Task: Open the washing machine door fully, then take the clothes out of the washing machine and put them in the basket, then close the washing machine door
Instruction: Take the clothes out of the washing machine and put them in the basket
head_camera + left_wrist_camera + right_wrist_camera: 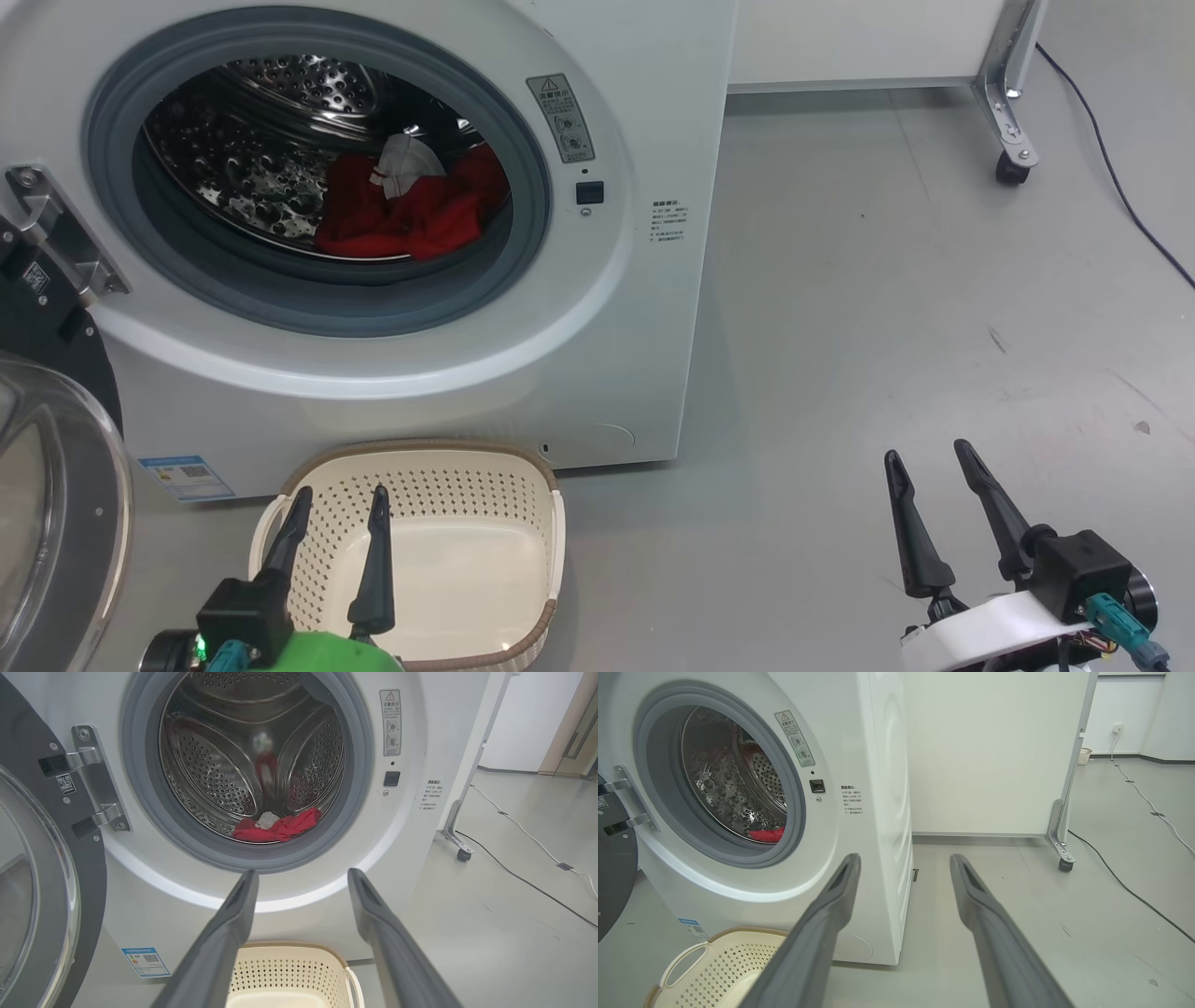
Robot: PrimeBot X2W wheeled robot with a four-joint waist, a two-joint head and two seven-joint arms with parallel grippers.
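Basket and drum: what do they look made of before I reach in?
The basket looks like moulded cream plastic, smooth, with punched holes; its brown rim has a woven look, probably plastic too. The drum looks like polished metal, likely stainless steel: mirror reflections, rows of perforations.

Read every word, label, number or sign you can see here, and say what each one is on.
Warning triangle with exclamation mark: heads the grey sticker on the washing machine front; characters beneath too small to read.
Right of the latch, a printed text block: too small to read.
Low on the front, a blue label: QR code, text blurred.
On the washing machine door, a QR sticker: no readable words.
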